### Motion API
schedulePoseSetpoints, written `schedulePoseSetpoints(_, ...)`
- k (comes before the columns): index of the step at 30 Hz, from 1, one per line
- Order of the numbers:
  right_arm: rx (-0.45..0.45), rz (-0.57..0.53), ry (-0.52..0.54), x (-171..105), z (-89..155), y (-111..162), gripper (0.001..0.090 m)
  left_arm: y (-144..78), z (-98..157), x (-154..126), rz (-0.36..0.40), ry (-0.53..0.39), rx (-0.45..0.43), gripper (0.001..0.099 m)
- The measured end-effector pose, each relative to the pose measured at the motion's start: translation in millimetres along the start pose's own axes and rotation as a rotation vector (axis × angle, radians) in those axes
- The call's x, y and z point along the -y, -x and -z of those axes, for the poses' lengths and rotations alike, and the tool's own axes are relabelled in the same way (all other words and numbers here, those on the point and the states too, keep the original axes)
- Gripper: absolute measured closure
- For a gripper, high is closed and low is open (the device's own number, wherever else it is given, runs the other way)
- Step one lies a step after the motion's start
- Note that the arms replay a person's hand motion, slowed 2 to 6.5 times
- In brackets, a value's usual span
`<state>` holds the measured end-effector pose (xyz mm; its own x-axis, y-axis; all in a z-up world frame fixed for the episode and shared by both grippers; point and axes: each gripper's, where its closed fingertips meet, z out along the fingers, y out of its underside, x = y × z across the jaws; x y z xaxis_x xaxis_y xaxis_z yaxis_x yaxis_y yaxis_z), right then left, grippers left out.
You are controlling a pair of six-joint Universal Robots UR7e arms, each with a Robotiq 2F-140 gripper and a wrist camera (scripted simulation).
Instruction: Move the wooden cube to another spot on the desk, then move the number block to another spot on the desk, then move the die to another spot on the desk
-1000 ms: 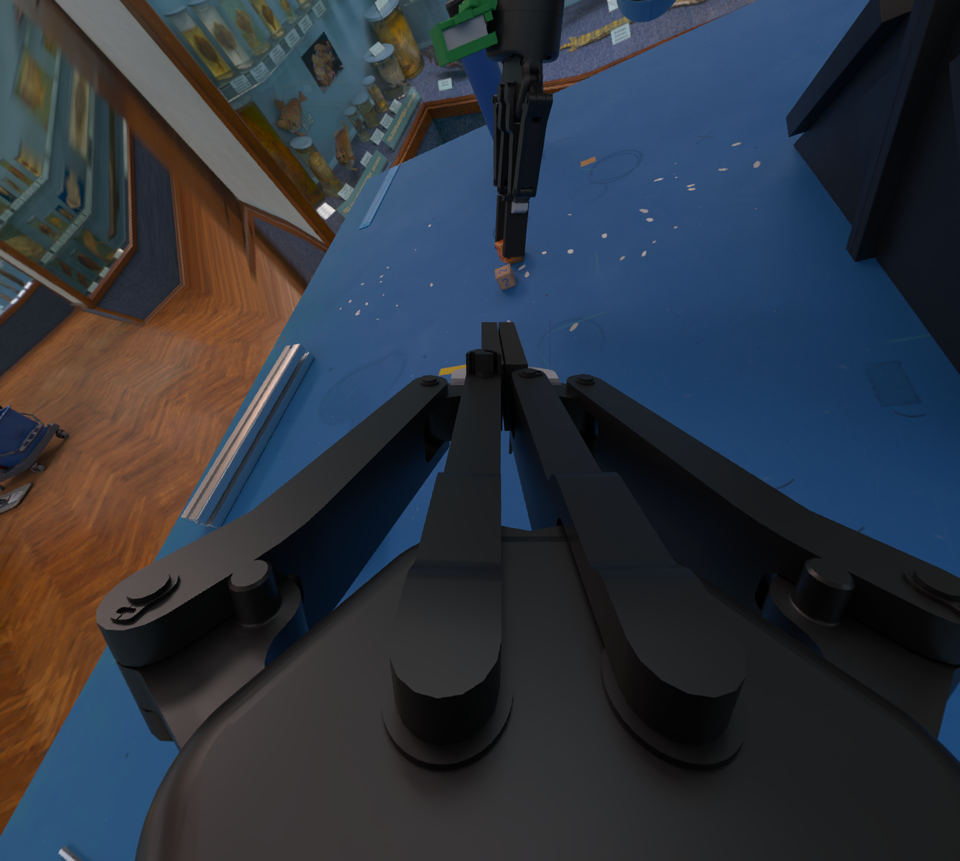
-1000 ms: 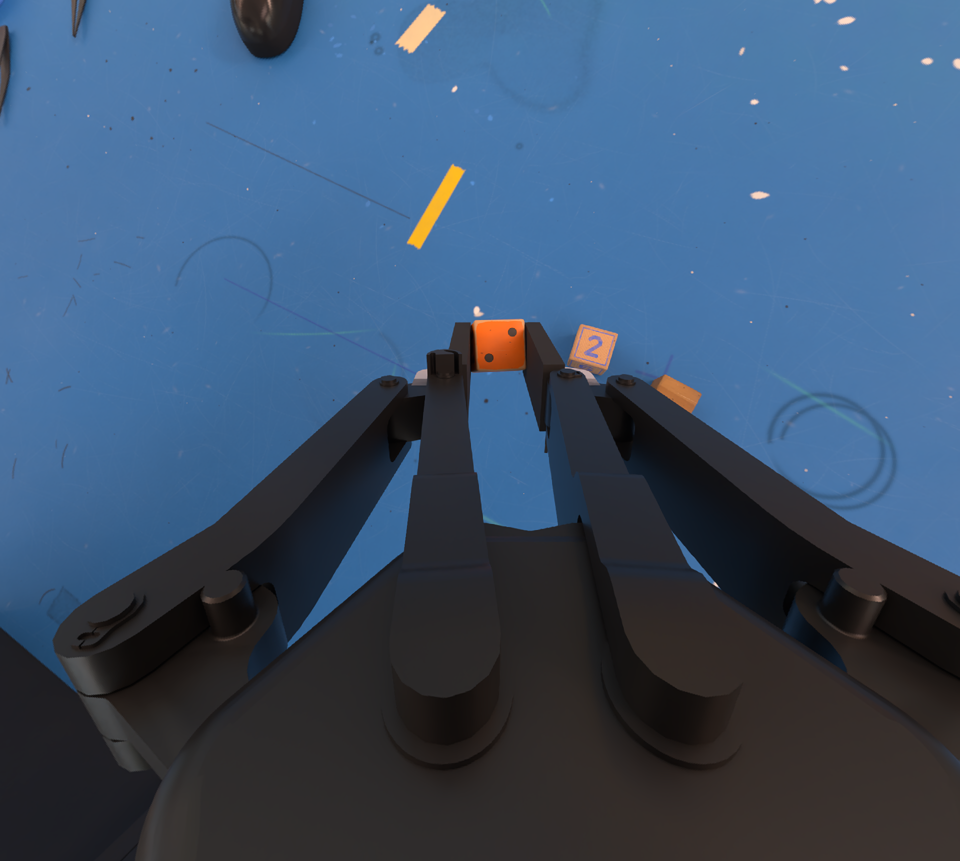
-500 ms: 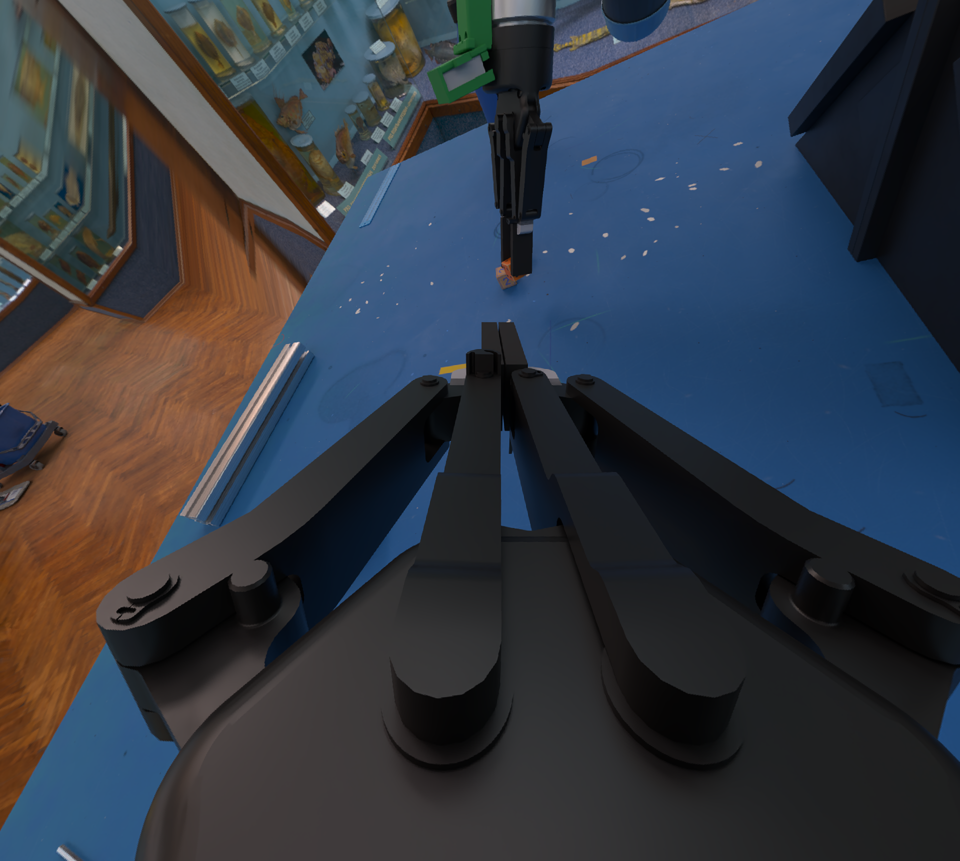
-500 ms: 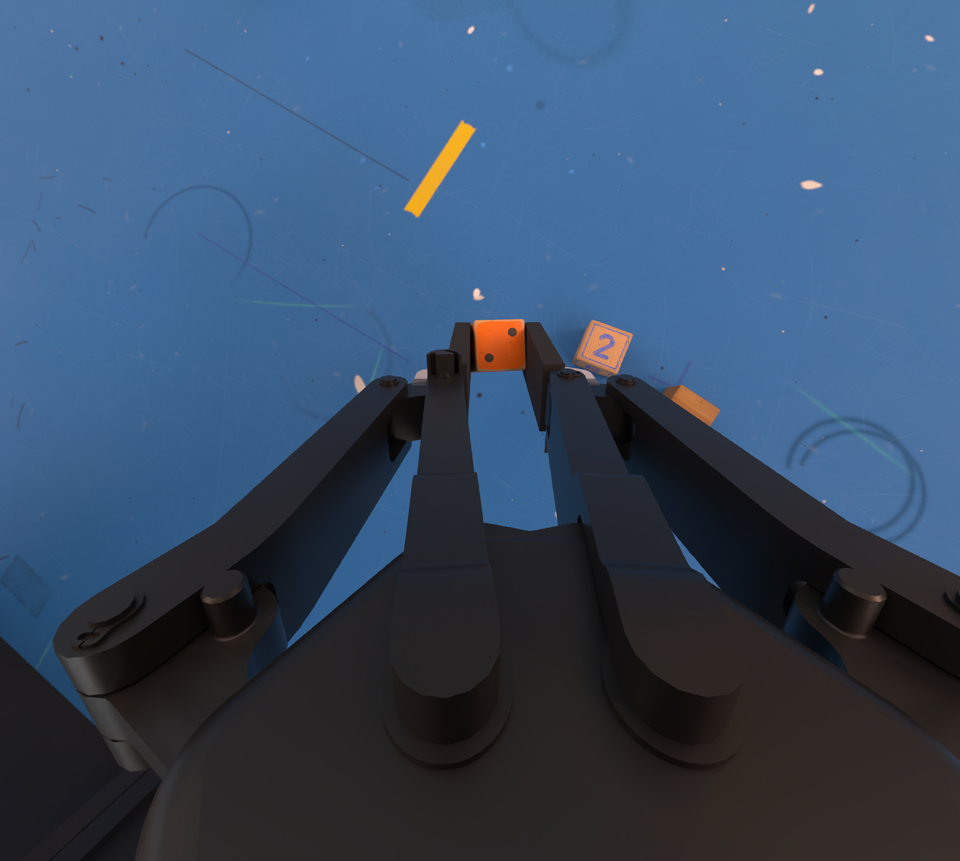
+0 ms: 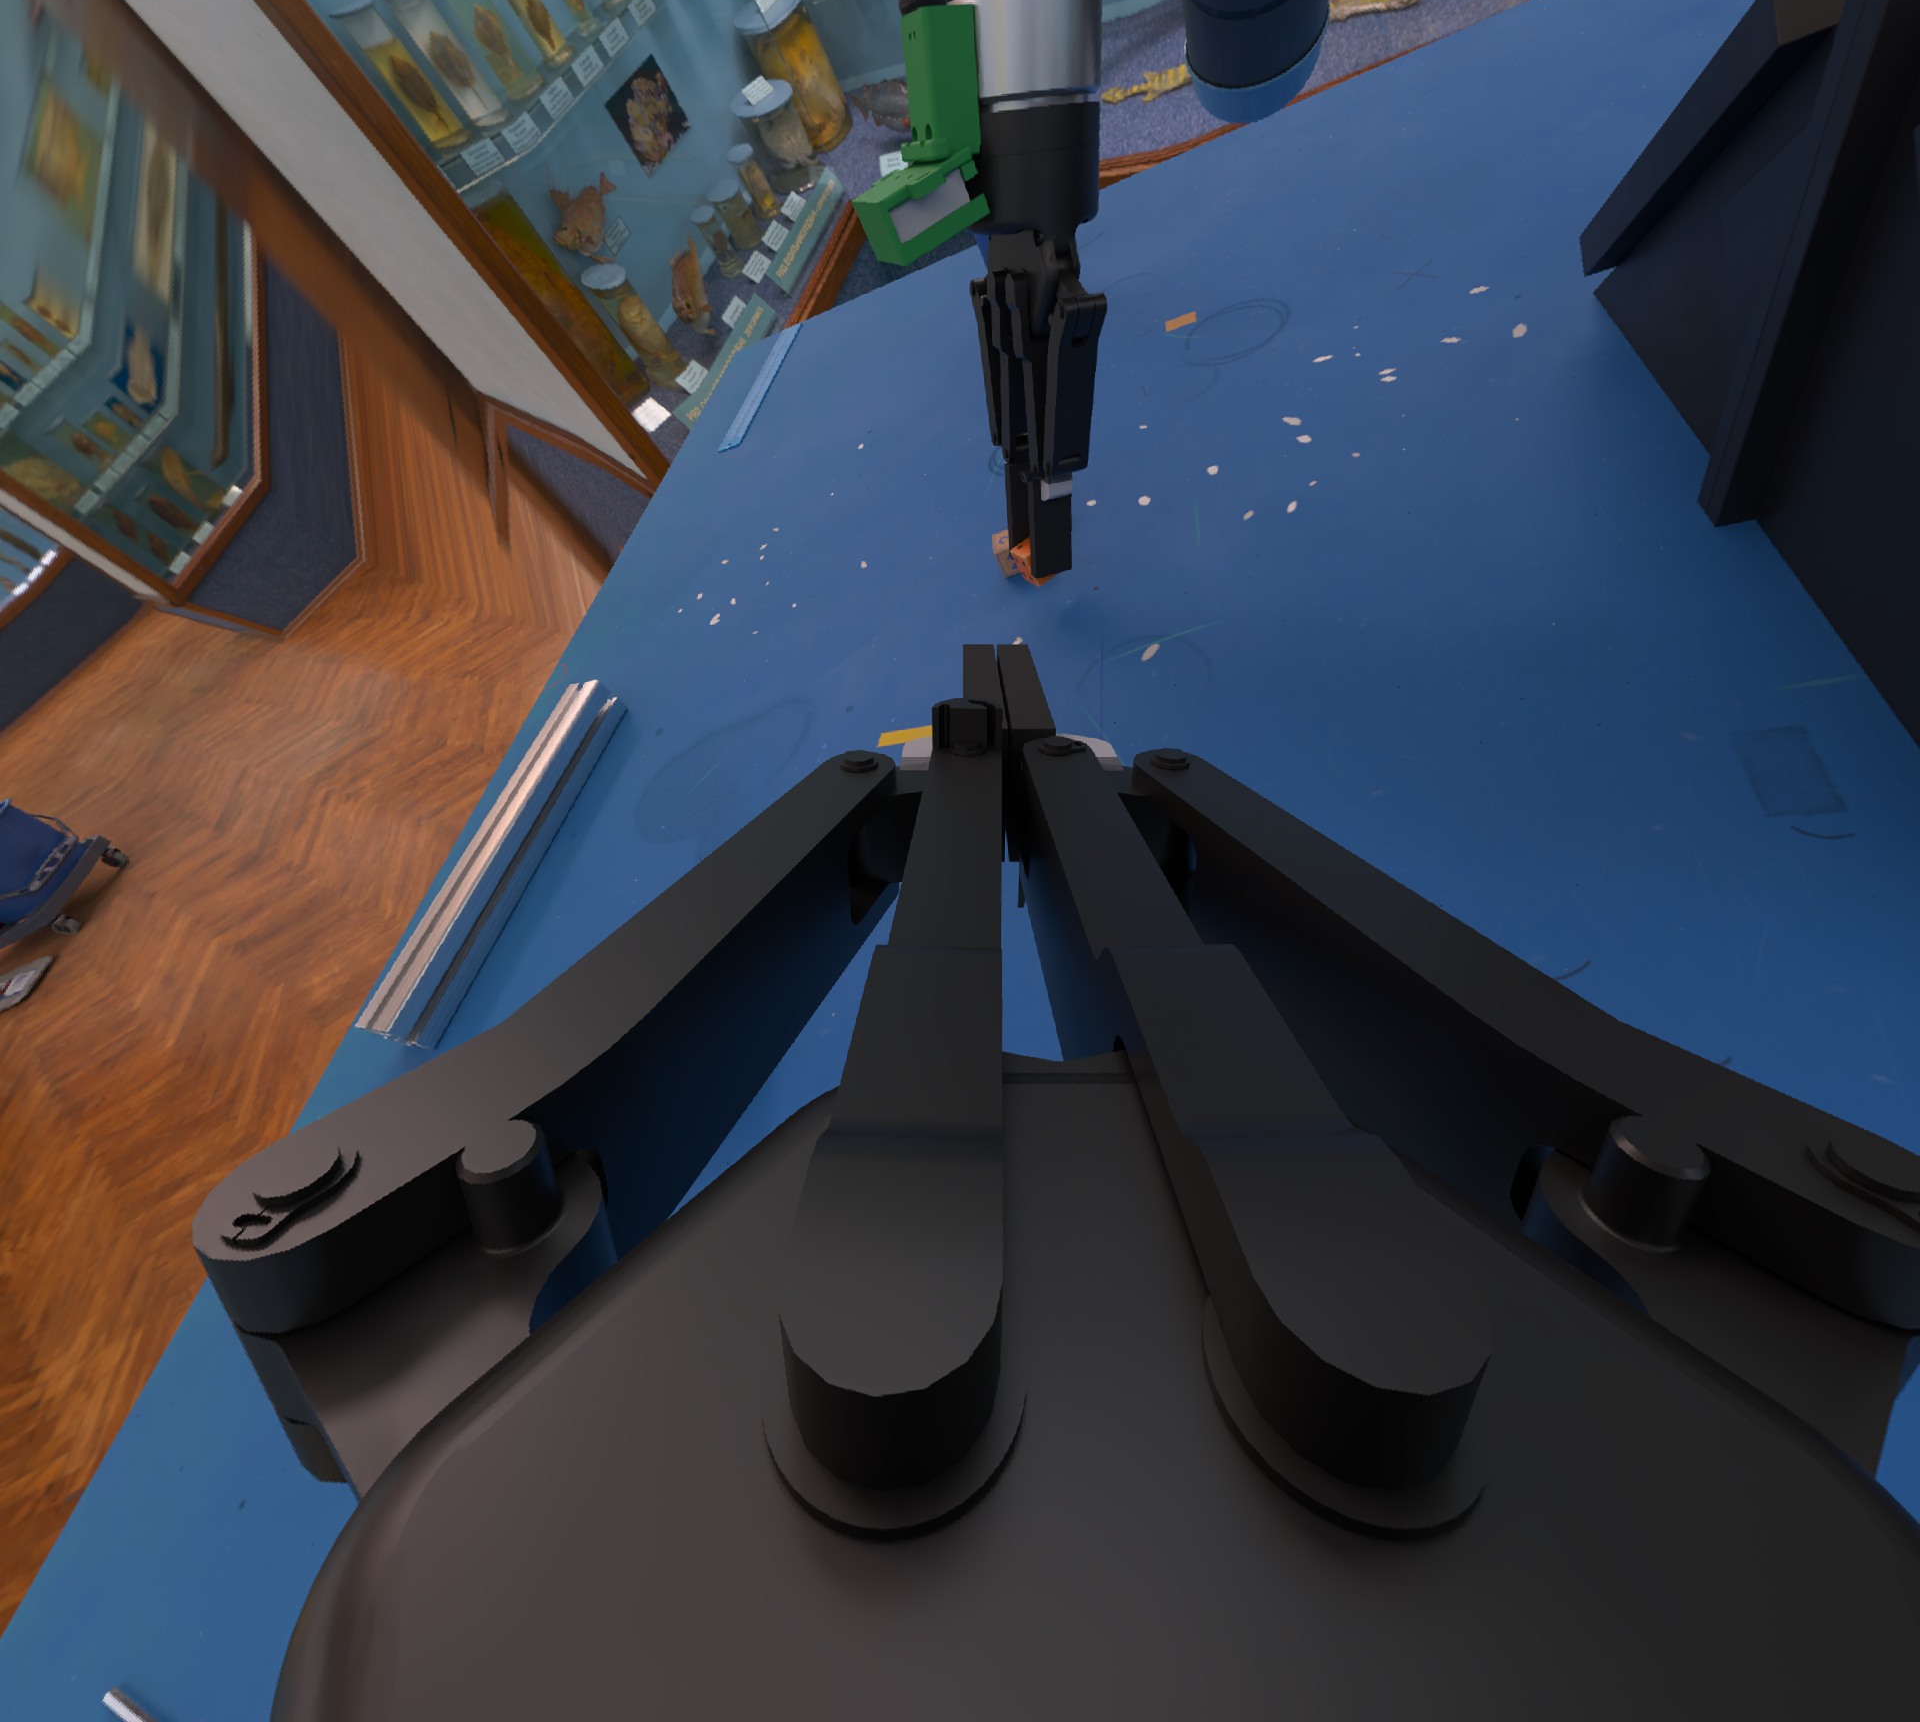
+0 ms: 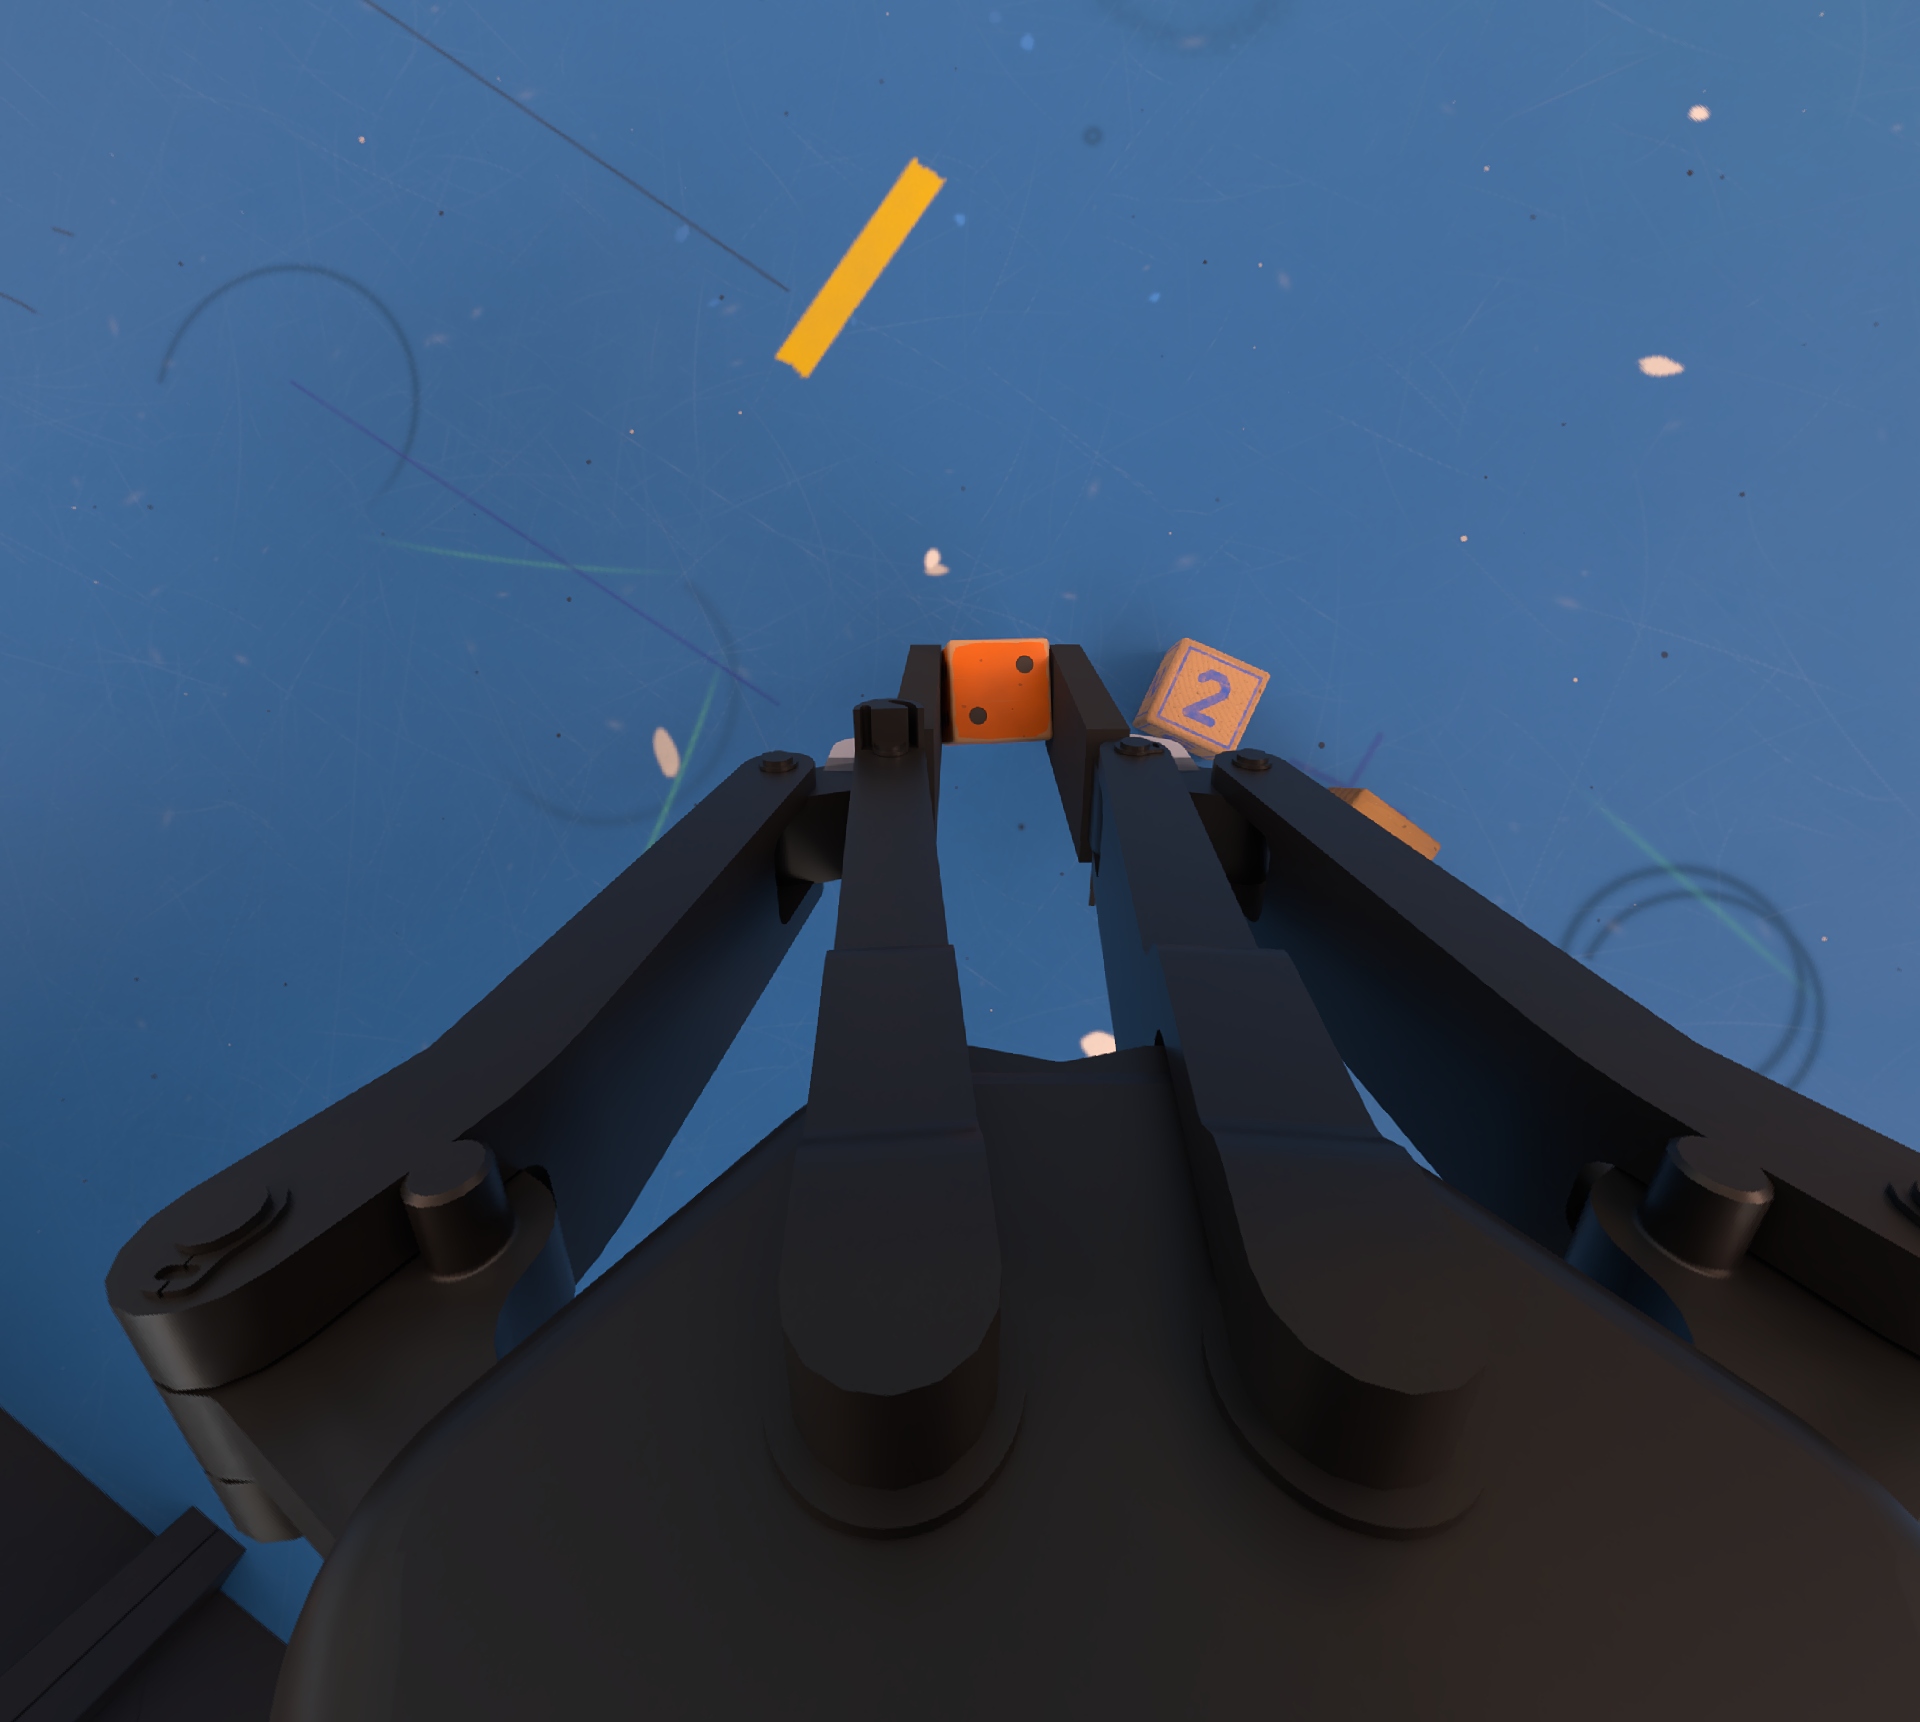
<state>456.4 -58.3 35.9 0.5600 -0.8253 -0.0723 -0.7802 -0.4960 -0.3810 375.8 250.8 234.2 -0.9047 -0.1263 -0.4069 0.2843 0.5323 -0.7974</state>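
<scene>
The left wrist view looks forward along its closed gripper (image 5: pixel 997 670), low and oblique across the tabletop (image 5: pixel 1455 633), toward the right gripper (image 5: pixel 1039 566) farther ahead. The right wrist view faces steeply down, close above the tabletop (image 6: pixel 1351 322). Both views share the die (image 6: pixel 997 690) and yellow tape strip (image 6: pixel 860 267).

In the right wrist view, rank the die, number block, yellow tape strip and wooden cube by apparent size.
1. Yellow tape strip, longest.
2. Die and number block look alike; the die sits nearer, in the right gripper.
3. Wooden cube, mostly hidden behind a finger; true size unsure.
</scene>
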Motion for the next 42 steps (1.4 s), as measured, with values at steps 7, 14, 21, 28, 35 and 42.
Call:
schedulePoseSetpoints(7,-0.011,0.005,0.027,-3,-6,-2,0.0631,0,-1,-1,0.003,0.002,-0.001,0.0992)
schedulePoseSetpoints(14,-0.021,-0.001,0.038,-4,-9,-4,0.0631,0,-1,-1,0.003,0.005,-0.002,0.0992)
schedulePoseSetpoints(21,-0.038,-0.015,0.037,-3,-8,-7,0.0631,0,-1,-2,0.001,0.009,-0.003,0.0992)
schedulePoseSetpoints(28,-0.058,-0.027,0.030,-2,-3,-9,0.0621,-1,-1,-2,-0.002,0.010,-0.004,0.0992)
schedulePoseSetpoints(35,-0.080,-0.029,0.004,3,8,-10,0.0593,-1,-1,-1,-0.004,0.010,-0.004,0.0992)
schedulePoseSetpoints(42,-0.104,-0.024,-0.050,12,22,-9,0.0589,-1,-1,-1,-0.004,0.008,-0.005,0.0992)
